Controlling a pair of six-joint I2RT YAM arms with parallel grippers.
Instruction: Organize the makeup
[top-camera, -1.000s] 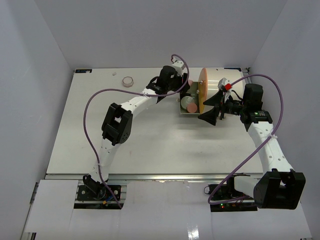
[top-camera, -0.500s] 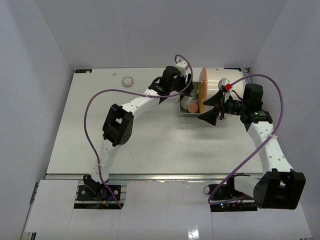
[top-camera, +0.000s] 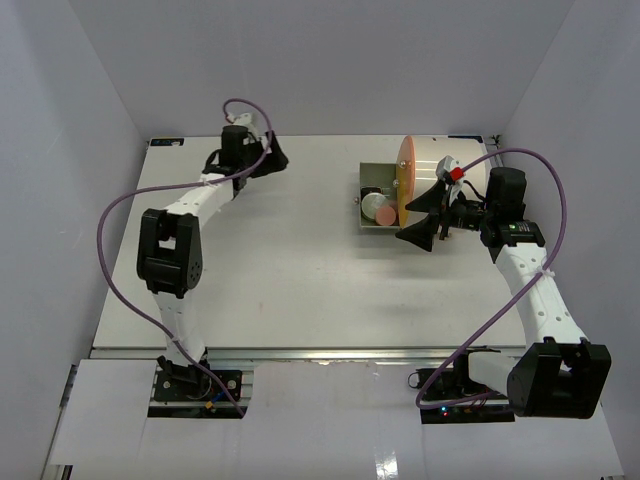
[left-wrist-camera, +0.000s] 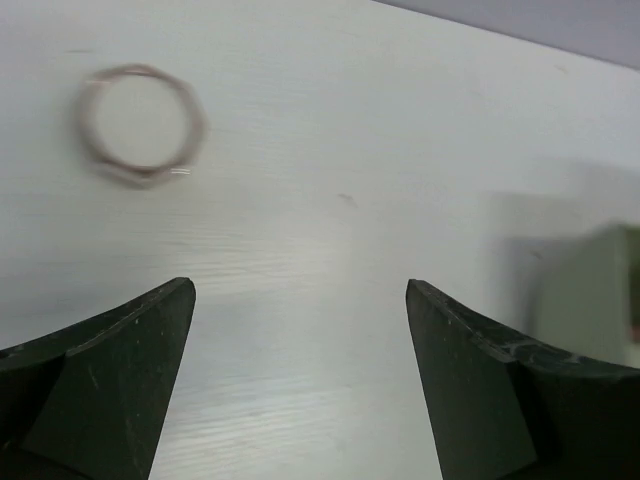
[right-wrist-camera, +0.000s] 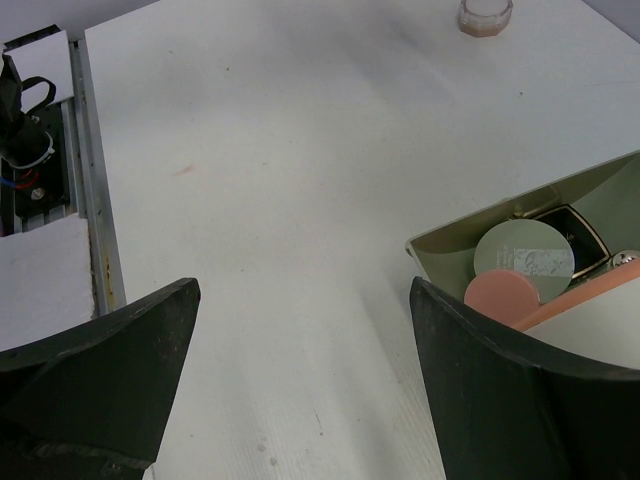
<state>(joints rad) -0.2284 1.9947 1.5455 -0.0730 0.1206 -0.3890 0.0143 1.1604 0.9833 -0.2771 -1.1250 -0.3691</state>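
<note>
You are getting bright, even light from above, washing the white counter (top-camera: 300, 260) with only faint, soft shadows. In the left wrist view, blur is smearing the small round jar (left-wrist-camera: 140, 125), and glare is shining across the counter's middle. The right wrist view is showing sharp.

From overhead I see the whole white table (top-camera: 300, 280); both wrist views share the small clear round jar (left-wrist-camera: 140, 125), left close, right far.
</note>
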